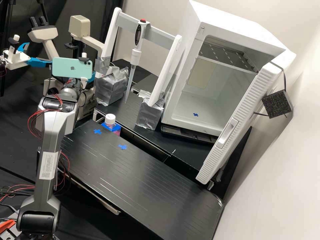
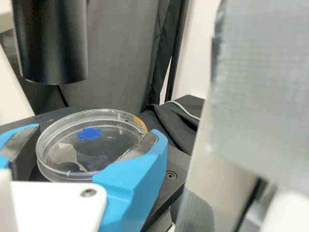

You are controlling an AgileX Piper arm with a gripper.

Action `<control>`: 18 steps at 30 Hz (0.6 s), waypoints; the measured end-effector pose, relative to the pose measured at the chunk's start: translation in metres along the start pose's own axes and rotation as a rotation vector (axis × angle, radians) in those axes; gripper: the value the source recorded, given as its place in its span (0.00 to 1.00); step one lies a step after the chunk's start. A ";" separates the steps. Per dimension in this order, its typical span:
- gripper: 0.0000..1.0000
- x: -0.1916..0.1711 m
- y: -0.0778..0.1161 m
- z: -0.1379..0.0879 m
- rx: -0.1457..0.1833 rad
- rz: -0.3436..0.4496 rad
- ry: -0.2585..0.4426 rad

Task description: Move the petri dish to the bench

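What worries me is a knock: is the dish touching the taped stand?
Apart: the wrist view shows dark cloth between the dish and the taped stand.

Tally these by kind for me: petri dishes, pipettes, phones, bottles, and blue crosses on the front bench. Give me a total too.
Petri dish: 1
Pipette: 1
Phone: 1
Bottle: 1
Blue crosses on the front bench: 2
Total: 6
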State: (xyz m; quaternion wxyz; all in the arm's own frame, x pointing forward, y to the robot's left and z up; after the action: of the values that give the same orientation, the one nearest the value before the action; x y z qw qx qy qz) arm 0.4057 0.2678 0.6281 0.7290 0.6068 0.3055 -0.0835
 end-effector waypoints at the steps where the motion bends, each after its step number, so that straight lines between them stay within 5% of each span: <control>1: 0.00 -0.002 0.000 -0.001 0.003 0.001 0.005; 18: 0.00 -0.052 0.002 -0.027 0.062 -0.070 0.107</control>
State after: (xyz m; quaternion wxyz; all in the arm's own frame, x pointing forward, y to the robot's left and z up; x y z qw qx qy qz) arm 0.3554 0.2810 0.6559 0.6892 0.6215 0.3623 -0.0859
